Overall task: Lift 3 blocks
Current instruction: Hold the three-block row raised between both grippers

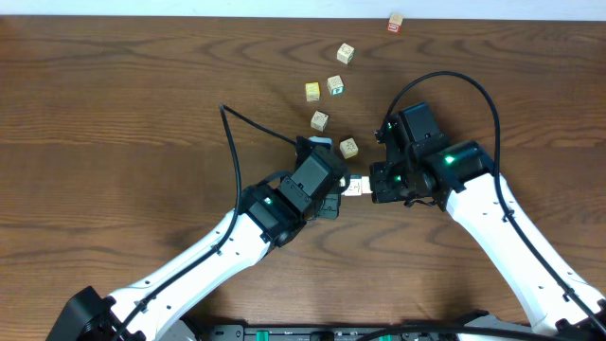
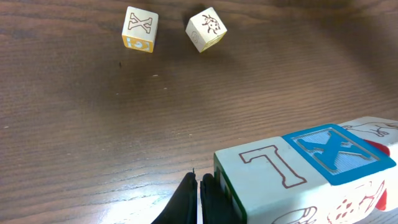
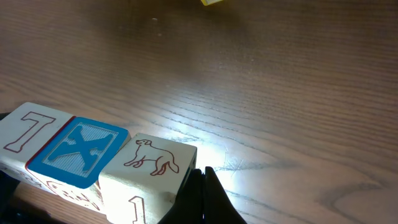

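The overhead view is bright and evenly lit, and the desk [image 1: 114, 114] shows only short, soft shadows. In the right wrist view a white glare patch sits on the wood just beside the blocks [image 3: 78, 149]. Close block edges look slightly blurred.

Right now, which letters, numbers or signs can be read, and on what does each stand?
"X": blue, top of the middle block in the row.
"T" or "7", unsure: top of the end block.
"1": side of the dog block.
"X": loose cube.
Far cubes, overhead view: too small to read.
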Robot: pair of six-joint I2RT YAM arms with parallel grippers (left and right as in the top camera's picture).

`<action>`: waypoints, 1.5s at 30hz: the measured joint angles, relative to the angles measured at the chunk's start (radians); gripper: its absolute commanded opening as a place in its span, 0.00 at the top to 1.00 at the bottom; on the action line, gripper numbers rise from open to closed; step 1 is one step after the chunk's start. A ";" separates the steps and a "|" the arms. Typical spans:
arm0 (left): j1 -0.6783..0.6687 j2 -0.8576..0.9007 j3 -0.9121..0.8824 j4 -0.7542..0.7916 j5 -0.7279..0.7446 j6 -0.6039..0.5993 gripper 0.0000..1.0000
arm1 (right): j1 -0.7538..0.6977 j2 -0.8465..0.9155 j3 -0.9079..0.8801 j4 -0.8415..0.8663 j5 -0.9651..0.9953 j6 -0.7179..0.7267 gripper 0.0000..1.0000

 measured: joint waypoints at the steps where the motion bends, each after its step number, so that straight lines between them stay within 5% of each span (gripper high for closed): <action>1: 0.000 0.000 0.000 0.000 0.000 0.000 0.93 | 0.000 0.000 0.000 0.000 0.000 0.000 0.99; 45: 0.000 0.000 0.000 -0.001 0.005 0.000 0.92 | 0.000 0.000 0.000 0.014 0.012 -0.010 0.99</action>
